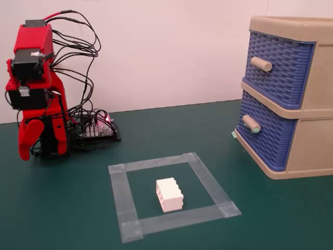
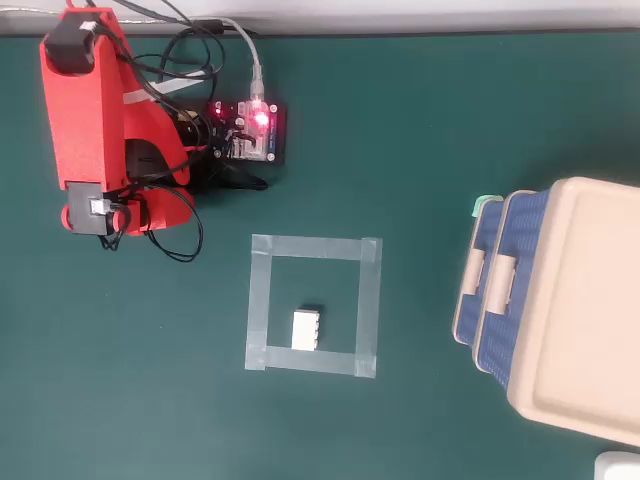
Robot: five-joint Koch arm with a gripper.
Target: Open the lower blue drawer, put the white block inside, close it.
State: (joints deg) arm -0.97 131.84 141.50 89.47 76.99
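Well apart from the folded arm's end effector (image 1: 28,140), whose jaws are part open, the white block (image 1: 169,194) sits inside a tape square (image 1: 156,165), staged for pickup; the lower blue drawer (image 1: 268,136) is closed.

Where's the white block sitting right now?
The white block lies on the green table inside the grey tape square, near its front edge in the fixed view, between the folded red arm on the left and the cabinet on the right.

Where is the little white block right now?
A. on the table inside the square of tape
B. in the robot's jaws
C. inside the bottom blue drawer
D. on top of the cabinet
A: the white block sits on the green table inside the tape square, away from the closed lower blue drawer.
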